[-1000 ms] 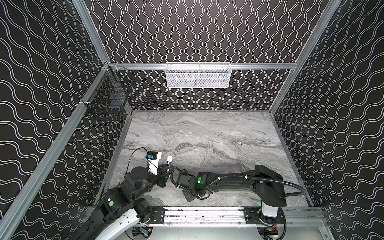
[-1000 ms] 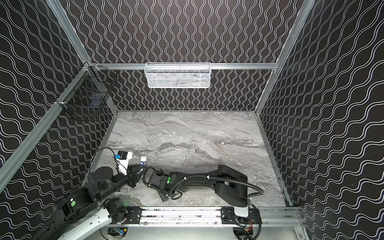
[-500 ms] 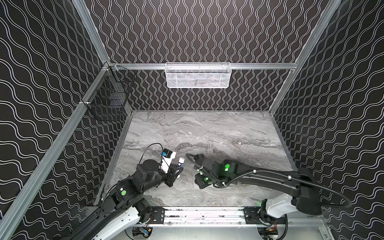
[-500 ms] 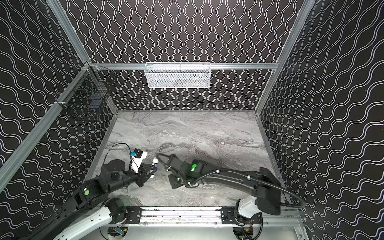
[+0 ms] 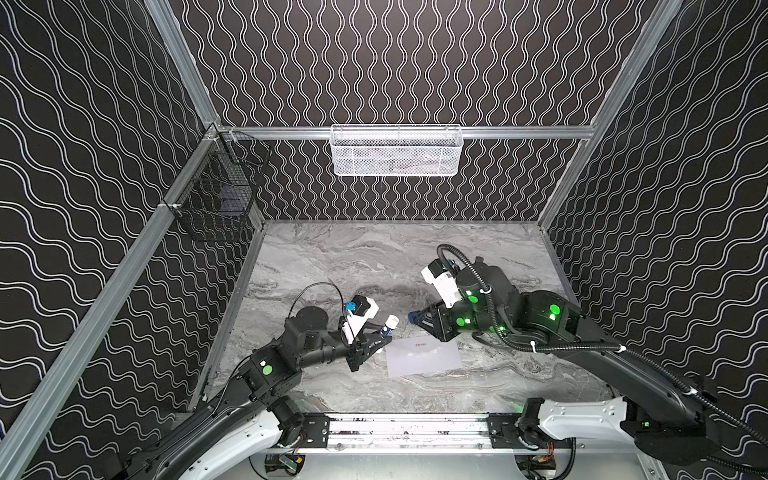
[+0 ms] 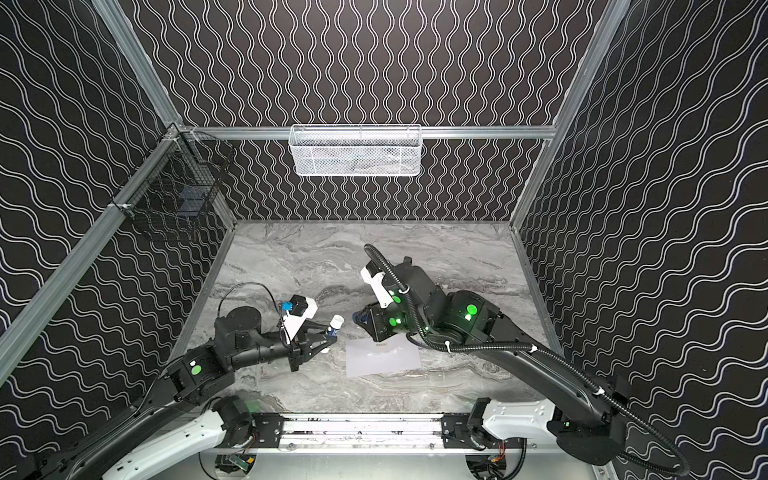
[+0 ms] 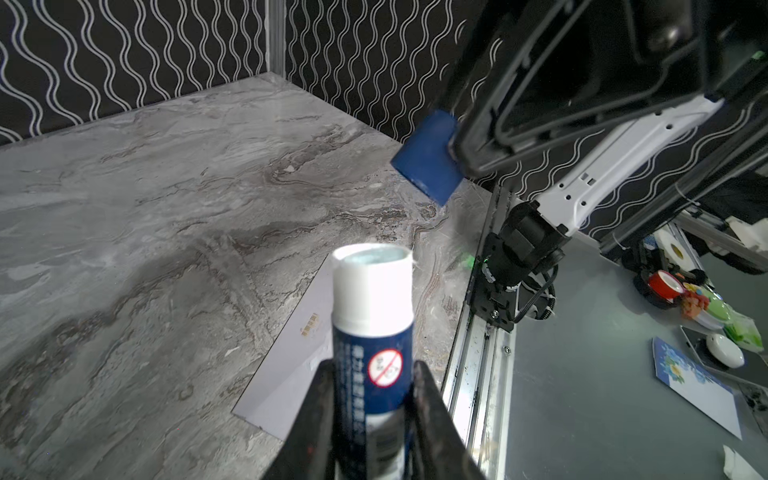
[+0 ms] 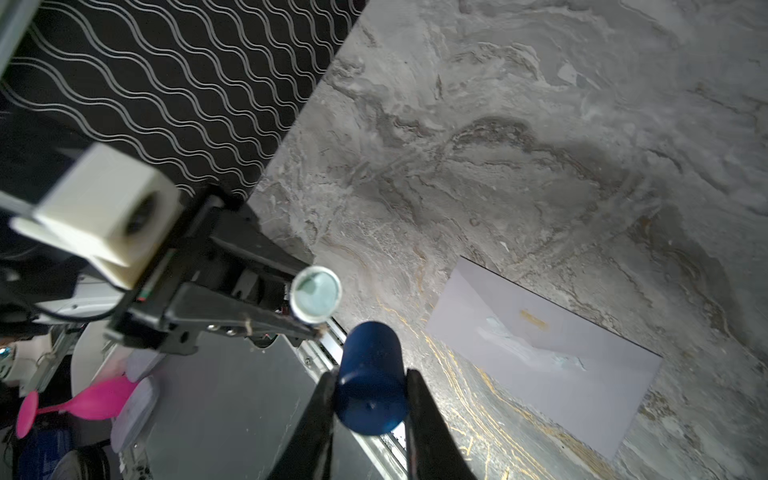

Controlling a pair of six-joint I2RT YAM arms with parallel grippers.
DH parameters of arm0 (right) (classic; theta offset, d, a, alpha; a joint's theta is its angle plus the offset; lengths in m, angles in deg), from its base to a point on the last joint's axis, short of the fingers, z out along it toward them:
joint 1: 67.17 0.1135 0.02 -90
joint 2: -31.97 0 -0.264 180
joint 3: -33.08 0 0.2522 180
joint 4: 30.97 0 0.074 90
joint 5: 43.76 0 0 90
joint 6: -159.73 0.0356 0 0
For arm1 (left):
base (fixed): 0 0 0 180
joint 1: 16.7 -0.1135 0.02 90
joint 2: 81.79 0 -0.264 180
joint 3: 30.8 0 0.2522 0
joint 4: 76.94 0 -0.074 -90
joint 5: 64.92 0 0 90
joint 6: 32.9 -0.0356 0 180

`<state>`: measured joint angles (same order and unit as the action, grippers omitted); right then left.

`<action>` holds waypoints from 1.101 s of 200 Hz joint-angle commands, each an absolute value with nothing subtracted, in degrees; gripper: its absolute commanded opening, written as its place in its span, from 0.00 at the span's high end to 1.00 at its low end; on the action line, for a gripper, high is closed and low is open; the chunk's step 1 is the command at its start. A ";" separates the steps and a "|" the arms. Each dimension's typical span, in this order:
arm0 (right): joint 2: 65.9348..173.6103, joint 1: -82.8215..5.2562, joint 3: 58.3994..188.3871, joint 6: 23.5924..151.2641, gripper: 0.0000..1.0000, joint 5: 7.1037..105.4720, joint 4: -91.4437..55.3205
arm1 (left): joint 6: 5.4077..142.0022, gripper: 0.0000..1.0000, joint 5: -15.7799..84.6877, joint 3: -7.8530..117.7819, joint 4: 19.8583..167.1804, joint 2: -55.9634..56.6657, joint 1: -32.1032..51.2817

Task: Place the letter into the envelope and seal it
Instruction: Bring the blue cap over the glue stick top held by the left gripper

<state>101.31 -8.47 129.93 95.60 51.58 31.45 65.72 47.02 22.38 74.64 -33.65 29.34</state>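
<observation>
marbled grey tabletop boxed in by black walls with white wavy lines; pale lavender envelope flat on the marble, seen in both top views, long edges roughly parallel to the front rail on its near side; flap folded down, whitish smear along the flap's edge, small printed mark just past the flap's point; nothing touching the envelope.

left gripper raised off the marble just beside the envelope's far left corner; fingers pinching the blue barrel of an uncapped glue stick, white open end aimed over the envelope's far edge.

right gripper in the air just beyond the envelope's far edge, toward its middle; fingers clamped on a dark blue cap; cap and glue stick near each other, end toward end, apart.

white mesh basket hung on the back wall, well beyond the envelope; black wire basket on the side wall, well off to the envelope's far left.
</observation>
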 commanded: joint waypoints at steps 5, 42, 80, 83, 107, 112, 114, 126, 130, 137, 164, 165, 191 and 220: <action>102.40 -8.77 131.77 92.39 0.81 55.69 33.63 | 62.25 1.00 50.81 22.30 80.59 -33.27 29.27; 103.42 -8.81 132.49 91.37 0.82 59.90 32.45 | 61.61 1.00 50.52 21.22 82.98 -33.84 29.27; 102.86 -8.96 131.33 92.44 0.82 61.70 30.02 | 61.44 1.00 50.52 20.32 83.49 -34.97 29.27; 102.82 -8.85 131.16 92.68 0.81 61.75 29.74 | 61.41 1.00 50.67 20.32 83.55 -35.10 29.33; 102.86 -8.95 130.02 93.41 0.81 62.80 27.62 | 61.77 1.00 51.72 20.29 83.85 -35.56 29.30; 103.02 -8.94 129.83 93.52 0.81 62.99 27.39 | 61.88 1.00 51.94 20.32 83.82 -35.63 29.31; 103.11 -8.91 129.86 93.45 0.81 63.02 27.38 | 61.94 1.00 51.97 20.30 83.78 -35.67 29.30; 103.34 -8.91 129.85 93.89 0.80 62.67 27.06 | 62.26 1.00 52.47 20.11 83.98 -35.90 29.35; 103.27 -8.93 129.78 93.97 0.80 62.80 26.61 | 62.49 1.00 52.63 20.06 84.12 -35.94 29.33; 103.10 -9.00 129.68 94.22 0.80 62.72 26.01 | 62.73 1.00 52.83 19.92 84.29 -36.22 29.29; 102.87 -9.31 129.96 94.71 0.80 60.94 25.65 | 63.25 1.00 53.55 19.52 84.64 -37.07 29.35; 102.89 -9.28 129.97 94.70 0.80 60.92 25.66 | 63.29 1.00 53.60 19.48 84.64 -37.06 29.40; 104.40 -9.29 130.10 94.44 0.80 62.68 26.14 | 63.45 1.00 54.56 19.58 84.66 -37.18 29.35; 105.57 -9.17 129.21 93.83 0.81 66.75 26.60 | 62.26 1.00 54.92 20.47 83.52 -37.22 29.35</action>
